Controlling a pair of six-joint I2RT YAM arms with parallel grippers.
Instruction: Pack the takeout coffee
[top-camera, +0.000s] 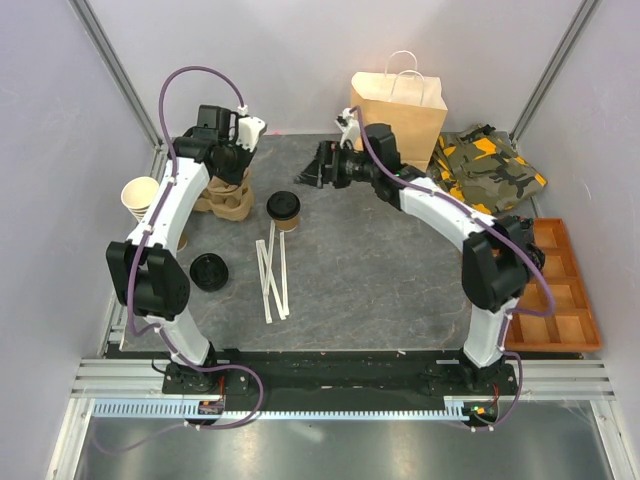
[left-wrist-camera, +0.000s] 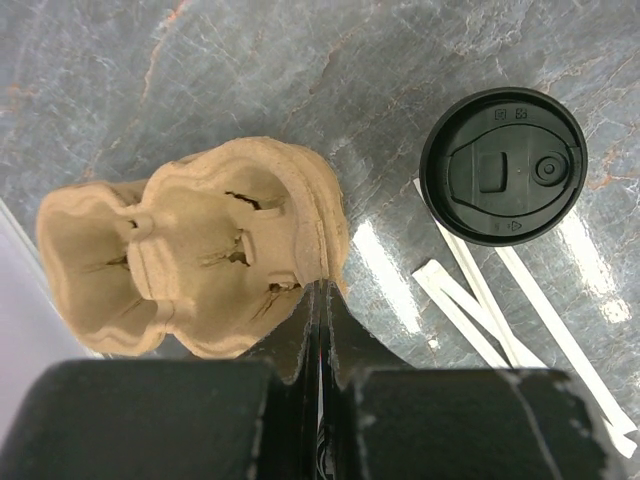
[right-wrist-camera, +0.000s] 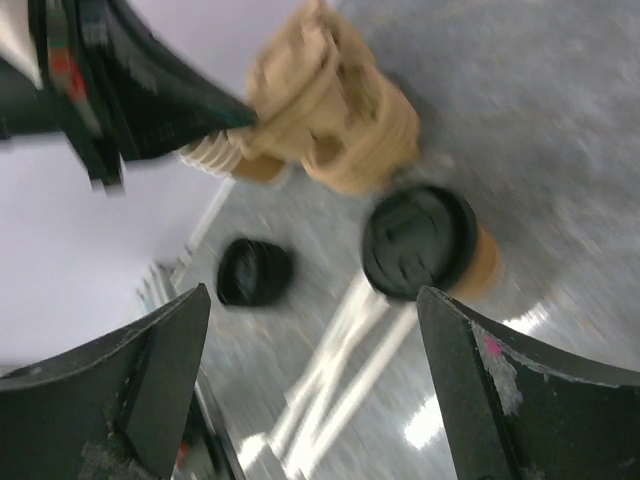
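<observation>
Across the top view, the grey counter (top-camera: 380, 270) fills most of the frame. At top centre stands the paper bag (top-camera: 400, 110), its lower left corner hidden behind my right arm. A camouflage cloth (top-camera: 490, 168) lies beside it, and my right elbow covers part of the orange tray (top-camera: 560, 300) at the right edge. Left of centre, my left end effector (left-wrist-camera: 320, 295) is clenched at the rim of the pulp cup carrier (left-wrist-camera: 230, 240); I cannot tell whether pulp is pinched between the tips. My right end effector (right-wrist-camera: 310, 400) is released, wide and empty, near the takeout coffee (right-wrist-camera: 425, 245). The coffee stands upright mid-counter just beside the carrier and is blurred in my right wrist view. My left arm half hides a stack of cups (top-camera: 140, 198). A loose black lid (top-camera: 209, 271) and white straws (top-camera: 272, 280) lie lower in the frame.
</observation>
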